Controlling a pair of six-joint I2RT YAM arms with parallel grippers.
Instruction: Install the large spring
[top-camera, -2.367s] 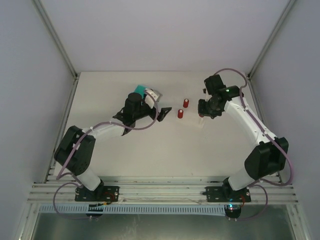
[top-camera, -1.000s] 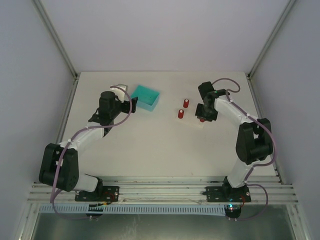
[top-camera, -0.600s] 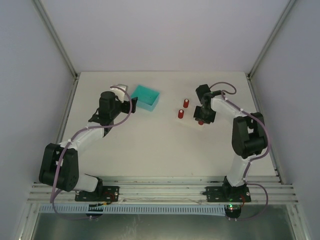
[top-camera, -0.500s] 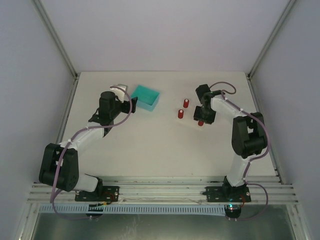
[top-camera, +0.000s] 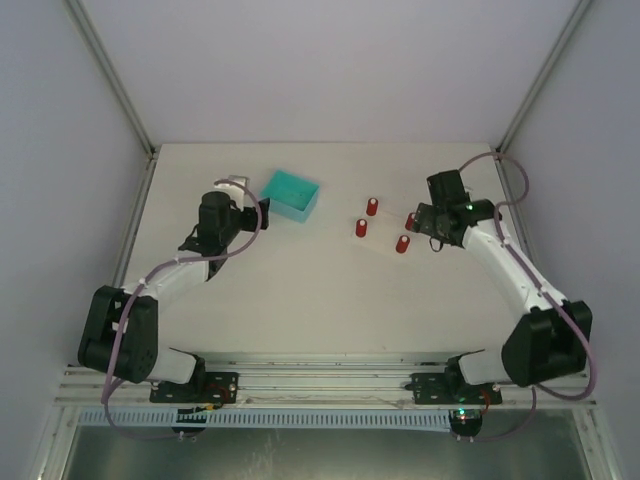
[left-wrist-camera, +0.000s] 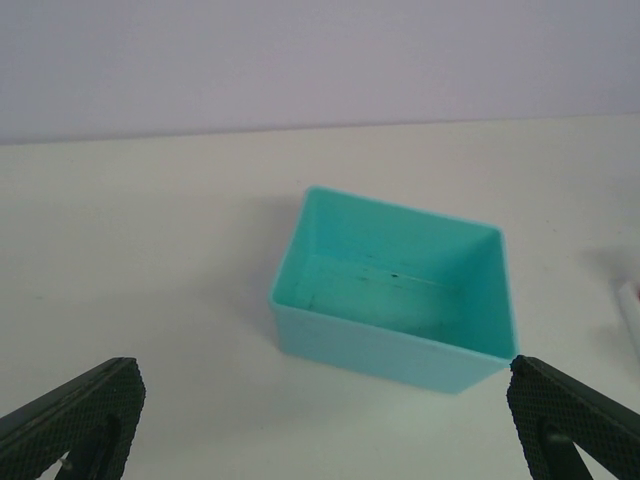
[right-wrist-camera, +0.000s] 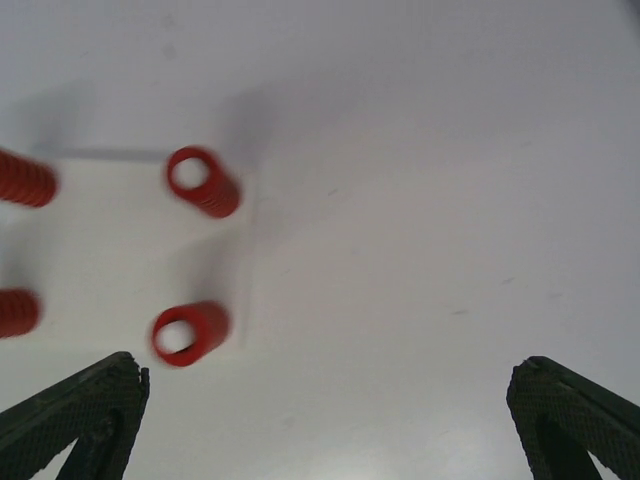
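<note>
Overhead and wrist views of the pale surface (top-camera: 300, 290) with both arms reaching over it, described from left to right.

**Left:** the left arm (top-camera: 165, 275) reaches toward the far edge. The left tool (left-wrist-camera: 322, 400) is spread wide, one finger at each lower corner of its wrist view, and grips nothing.

**Left of centre:** a teal bin (left-wrist-camera: 395, 300) sits near the far edge, directly ahead of the left tool and clear of its fingers. It is an open rectangular box, and nothing shows inside it.

**Right of centre:** four red springs (top-camera: 361, 228) are clustered toward the far edge and appear to stand on end on a pale plate (right-wrist-camera: 110, 250). The hollow tops of two face the right wrist camera; the other two are blurred at that view's left border. They look alike in size, so the large spring cannot be told from the rest. In the overhead view, one is partly hidden by the right arm (top-camera: 500, 260).

**Right:** the right tool (right-wrist-camera: 325, 400) hangs just beside the cluster, on the side toward the far right corner. Its fingers are fully parted and hold nothing.
</note>
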